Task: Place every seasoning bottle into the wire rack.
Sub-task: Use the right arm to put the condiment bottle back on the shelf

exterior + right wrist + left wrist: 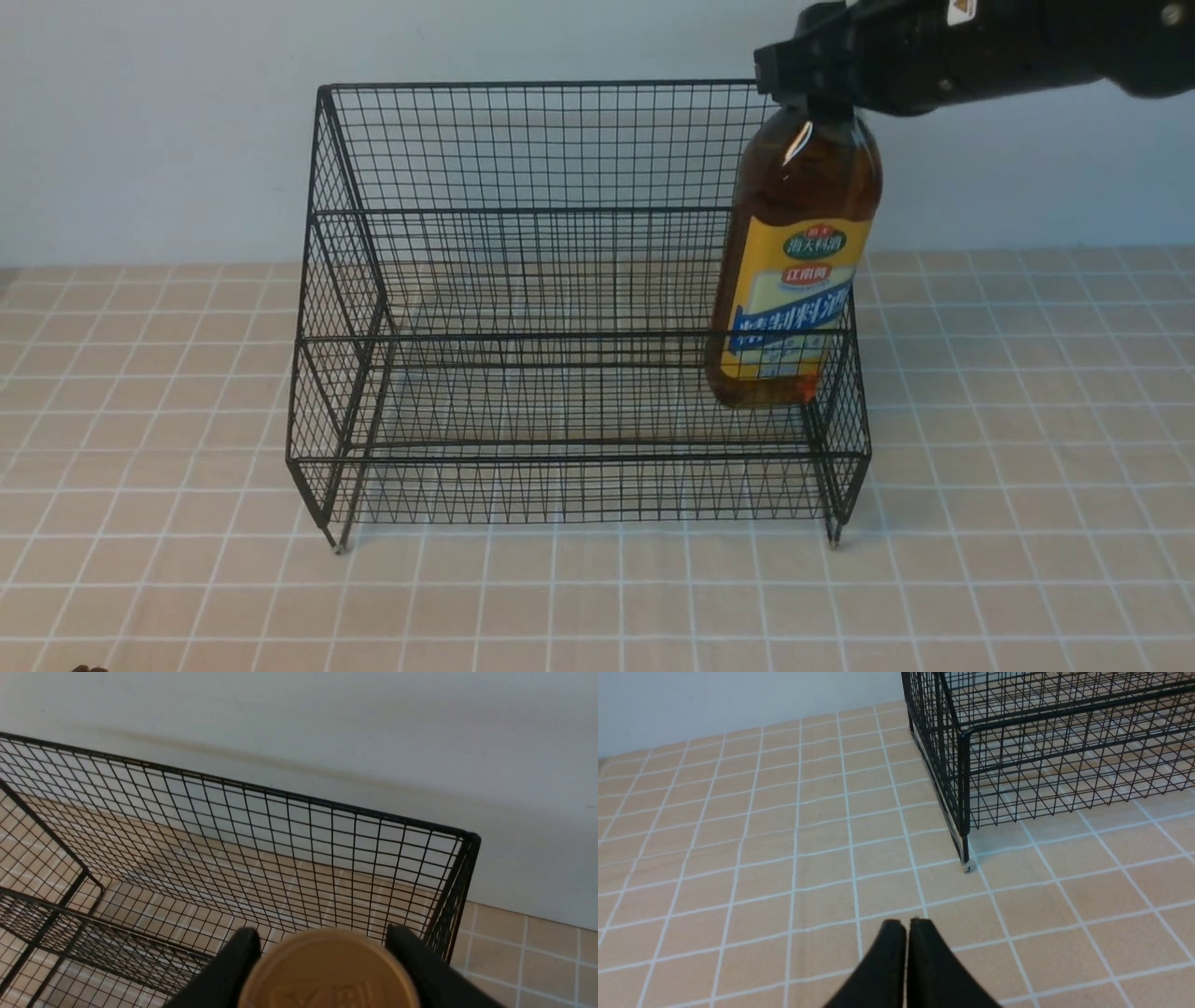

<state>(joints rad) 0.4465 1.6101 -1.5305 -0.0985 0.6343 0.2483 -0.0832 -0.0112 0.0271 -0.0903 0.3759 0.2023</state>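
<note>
Fingers [887,961] of left gripper [906,924] pressed together, empty, over tiled table [738,858] by wire rack [560,210] near-left foot. Right gripper [810,103] pinching cap of seasoning bottle [794,280], hanging slightly tilted at rack's right end.

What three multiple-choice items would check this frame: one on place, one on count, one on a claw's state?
1. Where along the wire rack is the seasoning bottle?
A. left end
B. middle
C. right end

2. How many bottles are in view?
A. one
B. two
C. three

3. The left claw is:
A. open
B. shut, empty
C. shut on a bottle

Answers:
1 C: it hangs from the right claw, gripped at the cap, by the rack's right side.
2 A: only that one shows in any view.
3 B: it is closed tight with nothing held.
</note>
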